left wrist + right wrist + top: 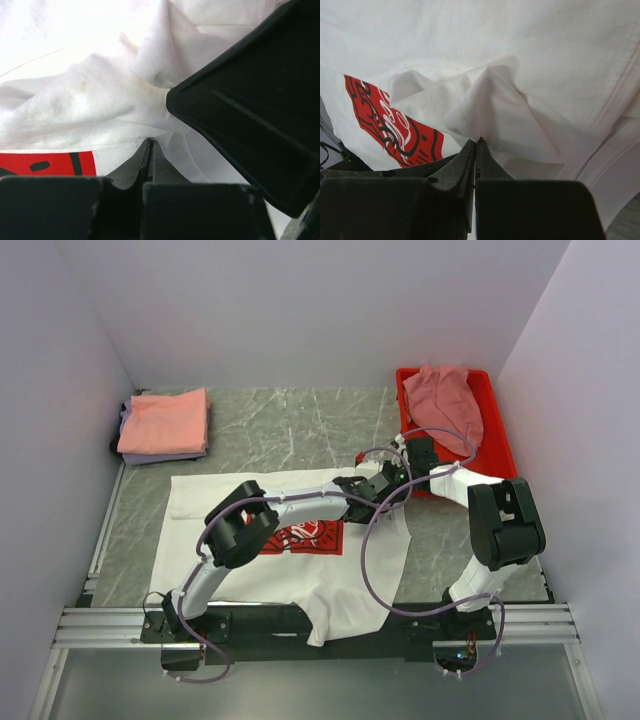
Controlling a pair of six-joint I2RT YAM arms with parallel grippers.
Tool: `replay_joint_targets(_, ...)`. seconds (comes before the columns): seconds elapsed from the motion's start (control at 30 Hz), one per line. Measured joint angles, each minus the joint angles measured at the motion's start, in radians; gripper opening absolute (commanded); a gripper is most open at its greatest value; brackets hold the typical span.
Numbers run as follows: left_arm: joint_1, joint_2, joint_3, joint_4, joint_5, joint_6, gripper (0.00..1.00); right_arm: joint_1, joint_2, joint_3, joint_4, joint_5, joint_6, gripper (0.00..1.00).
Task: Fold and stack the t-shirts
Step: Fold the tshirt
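A white t-shirt (345, 580) with a red rectangular print (305, 537) lies spread across the near half of the table. My left gripper (380, 493) and right gripper (396, 487) meet over its upper right part. In the left wrist view the left gripper (150, 141) is shut, with a bunched fold of white t-shirt (75, 100) pinched at its tip. The right gripper's black finger (245, 110) is just beside it. Seen from the right wrist, my right gripper (479, 141) is shut on a raised fold of the white t-shirt (490, 105), near the red print (390, 125).
A salmon-orange t-shirt (165, 420) lies folded on a lavender one (165, 456) at the back left. A dusty-pink t-shirt (445, 400) is heaped in the red tray (503, 445) at the back right. Walls close in on three sides. A metal rail (110, 623) runs along the near edge.
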Motion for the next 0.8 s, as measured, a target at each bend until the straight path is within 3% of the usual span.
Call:
replay_joint_targets(0.17, 0.0, -0.006, -0.01, 0.015, -0.002, -0.003, 0.01, 0.0, 0.0, 0.0, 0.002, -0.011, -0.005, 0.0)
replay_joint_targets(0.4, 0.002, -0.099, -0.138, 0.088, -0.029, -0.007, 0.01, 0.001, -0.018, -0.052, 0.039, -0.042, -0.001, 0.0)
replay_joint_targets(0.63, 0.031, -0.225, -0.235, 0.175, -0.04, -0.018, 0.01, 0.016, -0.181, -0.11, 0.031, -0.021, 0.016, 0.0)
replay_joint_targets(0.8, 0.051, -0.261, -0.277, 0.216, -0.037, -0.019, 0.01, 0.029, -0.27, -0.111, -0.014, 0.074, 0.019, 0.0)
